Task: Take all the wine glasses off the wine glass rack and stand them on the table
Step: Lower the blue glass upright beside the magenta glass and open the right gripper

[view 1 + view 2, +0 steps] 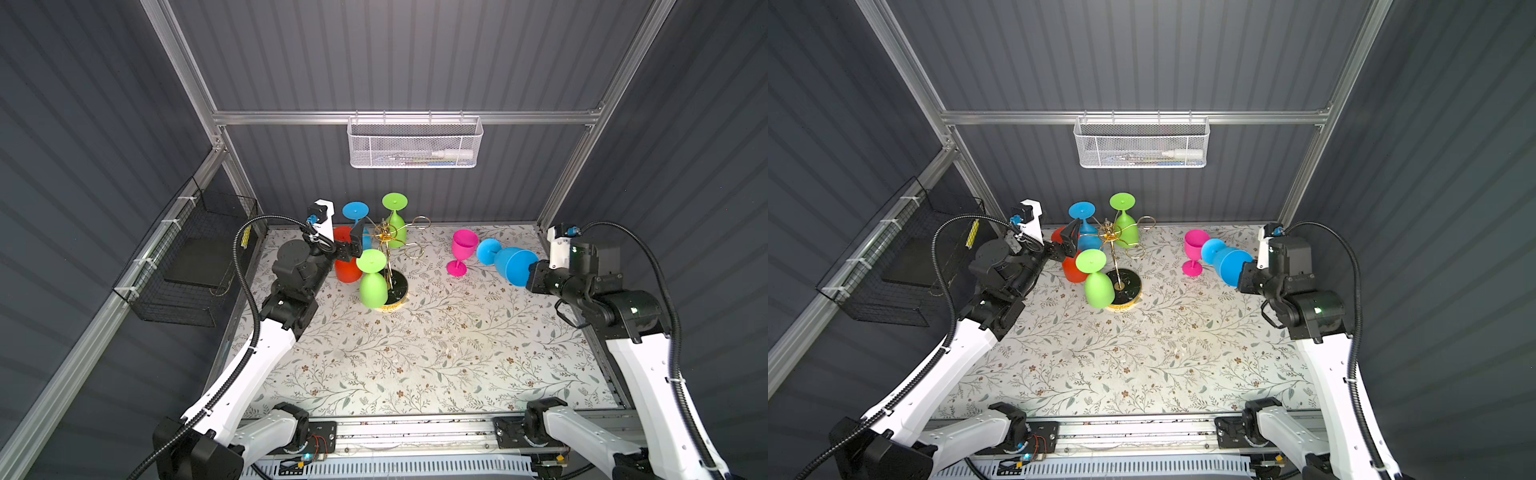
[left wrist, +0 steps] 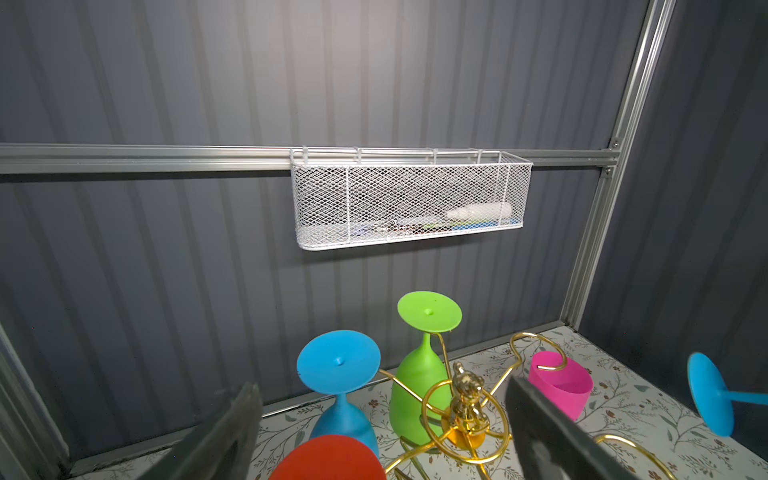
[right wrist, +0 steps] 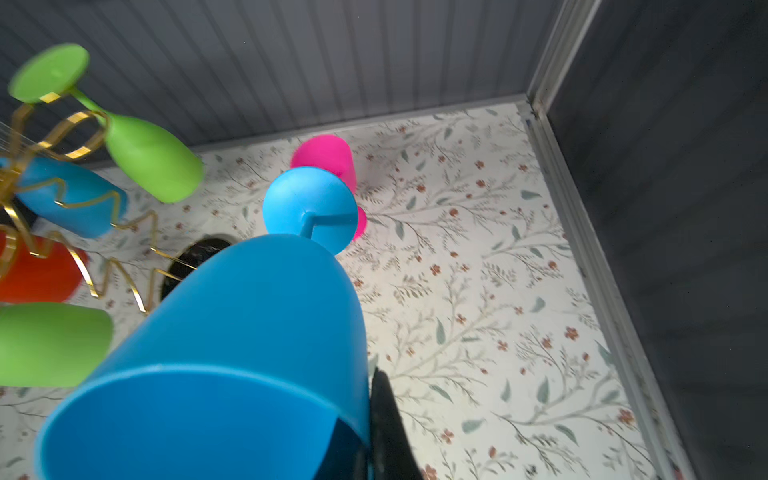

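White basket [image 1: 376,143] holds a bottle [image 1: 453,154]; green glass [image 1: 372,289] hangs on gold rack [image 1: 385,237].

The wine glass rack [image 1: 384,237], gold wire on a round black base, stands upright. Hanging inverted from its loops: blue glass [image 1: 355,212] at 10 o'clock, far green glass [image 1: 395,226] at 1, near green glass [image 1: 372,286] at 7. Off it at 3 o'clock, the blue wine glass [image 1: 509,262] is tilted, rim clamped by the right gripper [image 1: 530,272]

Crowded left of centre, open table [image 1: 415,365] below
A red wine glass [image 1: 347,270], hanging blue wine glass [image 1: 355,211] and two green wine glasses [image 1: 372,286] ring the wine glass rack [image 1: 384,237]; a pink wine glass [image 1: 464,245] and tilted blue wine glass [image 1: 513,266] fill centre right.
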Robot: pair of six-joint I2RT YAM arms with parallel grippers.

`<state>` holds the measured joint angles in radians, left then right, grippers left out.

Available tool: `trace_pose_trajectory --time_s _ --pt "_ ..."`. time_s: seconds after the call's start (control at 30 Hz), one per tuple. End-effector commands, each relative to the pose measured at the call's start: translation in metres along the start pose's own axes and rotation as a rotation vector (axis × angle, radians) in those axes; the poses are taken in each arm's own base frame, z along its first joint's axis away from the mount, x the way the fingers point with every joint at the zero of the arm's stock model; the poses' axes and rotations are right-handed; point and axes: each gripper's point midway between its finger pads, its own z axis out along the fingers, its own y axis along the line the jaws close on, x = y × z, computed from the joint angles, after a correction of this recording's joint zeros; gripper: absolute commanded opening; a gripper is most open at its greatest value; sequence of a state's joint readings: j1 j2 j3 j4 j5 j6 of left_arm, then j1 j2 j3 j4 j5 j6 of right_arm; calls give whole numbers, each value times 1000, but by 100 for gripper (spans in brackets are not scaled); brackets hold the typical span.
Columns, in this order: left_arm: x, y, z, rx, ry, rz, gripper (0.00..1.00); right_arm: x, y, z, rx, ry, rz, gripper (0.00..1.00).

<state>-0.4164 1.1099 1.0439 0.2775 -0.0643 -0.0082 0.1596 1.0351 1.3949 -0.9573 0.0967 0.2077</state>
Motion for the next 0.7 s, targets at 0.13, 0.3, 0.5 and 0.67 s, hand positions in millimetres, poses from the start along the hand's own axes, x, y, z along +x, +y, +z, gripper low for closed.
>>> trace_pose_trajectory --time_s 0.13,0.3,0.5,0.67 --pt "-6 12 -13 -64 -24 17 95 26 -23 46 163 206 -100 0" --pt "-6 16 -22 -91 -17 30 95 20 -32 87 196 272 -118 0" --pt "0 17 -27 -95 2 24 96 -1 -50 138 207 327 -82 0" --pt "2 19 -29 -104 18 20 96 -23 -61 181 222 358 -61 0"
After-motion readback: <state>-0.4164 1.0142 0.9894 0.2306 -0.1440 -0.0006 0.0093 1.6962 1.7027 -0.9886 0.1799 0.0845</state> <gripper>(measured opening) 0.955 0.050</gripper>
